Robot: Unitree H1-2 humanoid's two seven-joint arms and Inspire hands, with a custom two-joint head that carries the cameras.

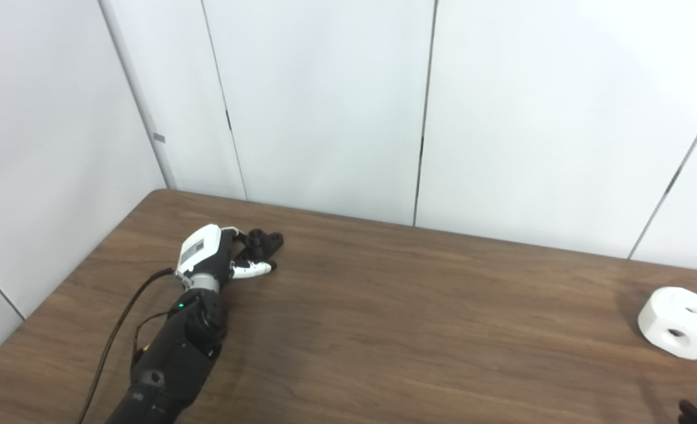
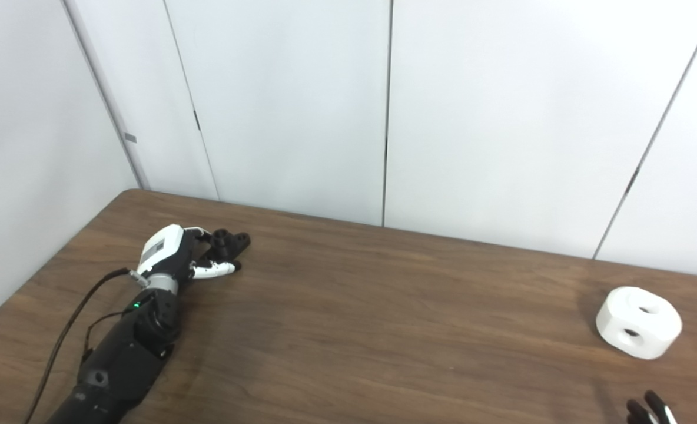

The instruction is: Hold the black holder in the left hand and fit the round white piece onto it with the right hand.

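Note:
The black holder [image 1: 264, 241] lies on the wooden table [image 1: 384, 330] near its far left corner. My left hand [image 1: 210, 253] reaches it from the near side, white back up. Its thumb [image 1: 253, 270] stretches along the holder's near side, and its fingers [image 1: 238, 233] touch the far side. The hand's body hides whether they grip it. The round white piece [image 1: 681, 322], with holes in its top and side, sits at the far right. Only the dark fingertips of my right hand [image 2: 650, 410] show at the bottom right edge, apart and holding nothing, a little nearer than the white piece.
White wall panels [image 1: 325, 106] stand right behind the table's far edge and along its left side. A black cable [image 1: 116, 330] runs along my left forearm.

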